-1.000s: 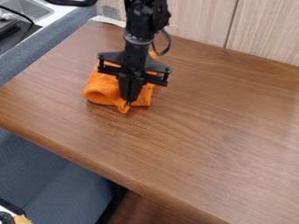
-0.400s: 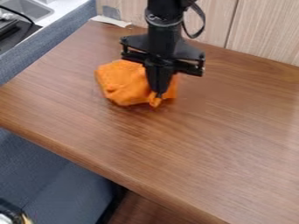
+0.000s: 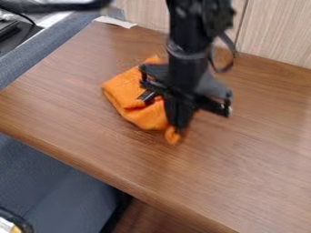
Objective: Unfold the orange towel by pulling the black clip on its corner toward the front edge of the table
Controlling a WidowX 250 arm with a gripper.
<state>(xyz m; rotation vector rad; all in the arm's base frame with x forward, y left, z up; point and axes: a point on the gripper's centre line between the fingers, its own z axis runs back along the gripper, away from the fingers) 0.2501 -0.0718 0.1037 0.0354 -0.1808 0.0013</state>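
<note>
The gripper [image 3: 177, 128], fingers pinched nearly together on a corner, has dragged the cloth [image 3: 126, 90] nearer the camera, likely wiping or spreading it, though it remains bunched

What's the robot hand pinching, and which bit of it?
The gripper holds the orange cloth by a bunched corner at its near end.

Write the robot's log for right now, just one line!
end effector: shut on orange cloth | cloth: crumpled, on wood-grain table | white strip: at table's back corner
</note>
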